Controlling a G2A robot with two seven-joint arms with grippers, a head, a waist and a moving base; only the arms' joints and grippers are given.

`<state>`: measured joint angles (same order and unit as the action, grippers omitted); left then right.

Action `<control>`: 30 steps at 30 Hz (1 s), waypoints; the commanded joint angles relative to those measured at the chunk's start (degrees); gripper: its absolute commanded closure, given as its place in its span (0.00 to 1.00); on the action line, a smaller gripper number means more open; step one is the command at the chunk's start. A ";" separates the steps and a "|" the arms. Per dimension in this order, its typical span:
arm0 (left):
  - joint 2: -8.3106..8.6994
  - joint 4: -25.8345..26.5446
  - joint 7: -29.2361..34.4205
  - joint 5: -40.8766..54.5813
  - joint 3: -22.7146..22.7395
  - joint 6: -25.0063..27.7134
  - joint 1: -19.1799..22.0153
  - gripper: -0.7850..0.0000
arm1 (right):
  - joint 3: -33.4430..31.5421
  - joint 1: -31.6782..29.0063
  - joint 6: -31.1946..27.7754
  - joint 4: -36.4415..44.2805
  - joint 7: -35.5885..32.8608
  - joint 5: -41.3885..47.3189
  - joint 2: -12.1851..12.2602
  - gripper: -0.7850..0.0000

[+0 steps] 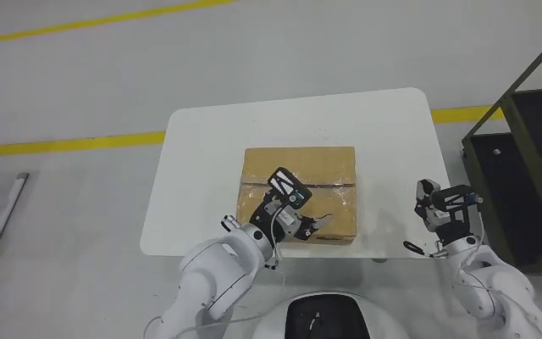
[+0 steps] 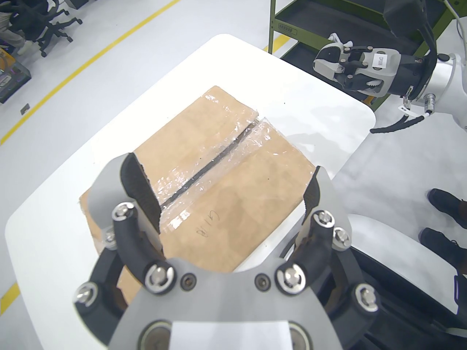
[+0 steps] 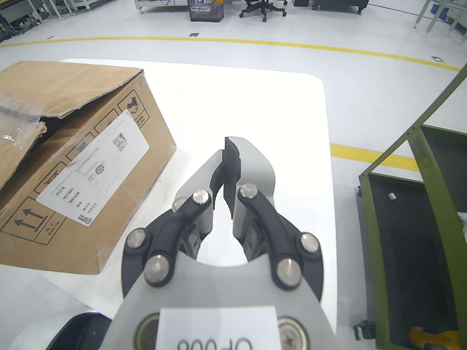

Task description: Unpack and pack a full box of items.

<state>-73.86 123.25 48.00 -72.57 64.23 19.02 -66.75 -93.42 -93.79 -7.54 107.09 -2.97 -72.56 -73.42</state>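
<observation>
White rounded surface (image 1: 203, 169) on a pale grey floor (image 1: 85, 76) with yellow lines (image 1: 76, 144); green cart (image 1: 512, 169) to the right. Brown cardboard box (image 1: 296, 165) sits mid-surface, nearer the robot's edge. Flaps down, clear tape (image 2: 233, 140) over the centre seam, which looks slit, though glare leaves that unsure; white label (image 3: 95, 172) on one side wall. Long axis and seam run left-right. Left pincer (image 2: 226, 174) apart above the box's near edge. Right pincer (image 3: 228, 169) together by the surface's right edge, well apart from the box.
</observation>
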 commanded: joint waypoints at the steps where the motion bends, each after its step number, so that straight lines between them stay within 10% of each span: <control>1: 0.00 0.00 0.00 0.00 -0.01 0.00 0.00 0.00 | -0.19 -0.42 -0.23 0.18 0.05 0.09 0.04 1.00; 9: 0.00 -1.17 -2.77 -0.78 -1.01 0.90 -0.09 0.00 | 0.07 -0.78 -1.09 -0.02 0.06 0.74 0.11 1.00; 30: -3.68 -18.72 4.62 -7.39 -17.02 -0.15 16.93 0.09 | -0.48 -1.71 -0.37 0.68 0.42 0.44 0.31 1.00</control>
<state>-77.46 104.98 52.40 -79.44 47.29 19.26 -50.02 -93.91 -95.47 -7.96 107.72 -2.55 -72.12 -73.11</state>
